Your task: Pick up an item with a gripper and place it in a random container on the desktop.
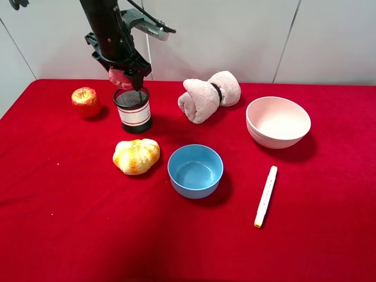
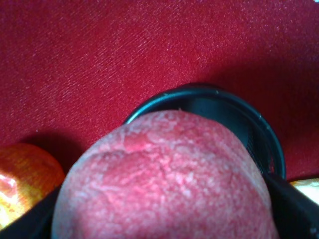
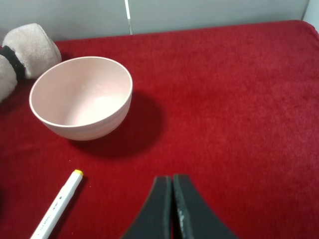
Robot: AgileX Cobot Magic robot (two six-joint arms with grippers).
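Pink-red, mottled peach hangs at upper left of the frame, pinched by the left gripper just above the mesh cup. It looks nearly as wide as the rim; released off-centre, it may catch there, roll off or tip the cup. Apple and bread stand near; nothing blocks the drop.
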